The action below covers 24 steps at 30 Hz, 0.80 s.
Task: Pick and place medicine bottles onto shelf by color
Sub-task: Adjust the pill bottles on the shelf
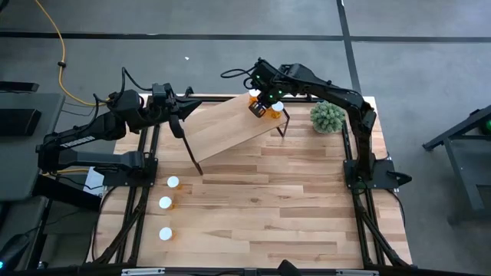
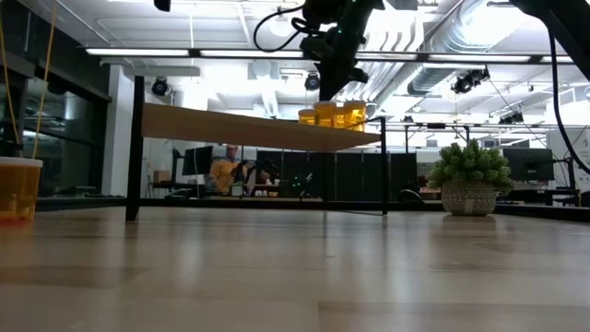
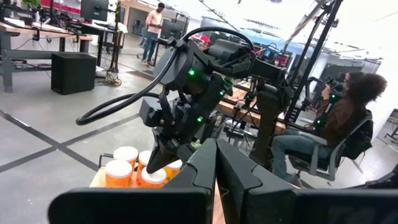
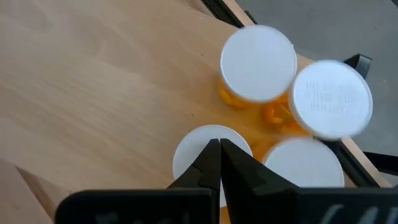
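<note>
The shelf [image 1: 222,126] is a light-wood plank on thin black legs at the table's far side. Several orange medicine bottles with white caps [image 4: 258,56] stand close together on its far right corner [image 2: 334,113]. My right gripper [image 4: 219,148] is shut and points down just above this group, over the white cap [image 4: 193,149] nearest its wrist camera. Three more bottles [image 1: 165,202] stand on the tabletop near the left edge. My left gripper [image 3: 216,152] is shut and empty at the shelf's left end [image 1: 184,110]. My right gripper comes from above with its shut fingertips over the top of one bottle's white cap [image 4: 193,149]. I cannot tell whether the tips touch the cap. The bottle stands upright on the shelf.
A fuzzy green plant in a pot [image 1: 328,116] stands right of the shelf at the table's far right. One bottle on the tabletop shows at the left edge of the low view [image 2: 18,189]. People sit at desks in the room beyond the table.
</note>
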### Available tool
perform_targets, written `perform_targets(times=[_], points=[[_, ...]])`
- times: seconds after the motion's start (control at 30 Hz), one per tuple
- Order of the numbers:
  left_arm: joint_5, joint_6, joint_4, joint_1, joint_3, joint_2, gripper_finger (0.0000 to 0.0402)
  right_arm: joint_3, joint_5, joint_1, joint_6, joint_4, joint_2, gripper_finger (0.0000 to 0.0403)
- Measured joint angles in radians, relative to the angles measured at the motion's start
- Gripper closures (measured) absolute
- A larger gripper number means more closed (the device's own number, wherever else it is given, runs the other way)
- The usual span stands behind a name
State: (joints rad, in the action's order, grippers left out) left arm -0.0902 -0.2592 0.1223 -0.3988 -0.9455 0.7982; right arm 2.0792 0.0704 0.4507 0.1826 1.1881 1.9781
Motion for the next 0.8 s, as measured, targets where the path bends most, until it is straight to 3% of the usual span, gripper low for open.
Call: perform_targets(times=[0.8], points=[[0.000,0.000,-0.011,0.000,0.000,0.000,0.0401,0.001,0.053,0.014,0.000,-0.046,0.012,0.0403]])
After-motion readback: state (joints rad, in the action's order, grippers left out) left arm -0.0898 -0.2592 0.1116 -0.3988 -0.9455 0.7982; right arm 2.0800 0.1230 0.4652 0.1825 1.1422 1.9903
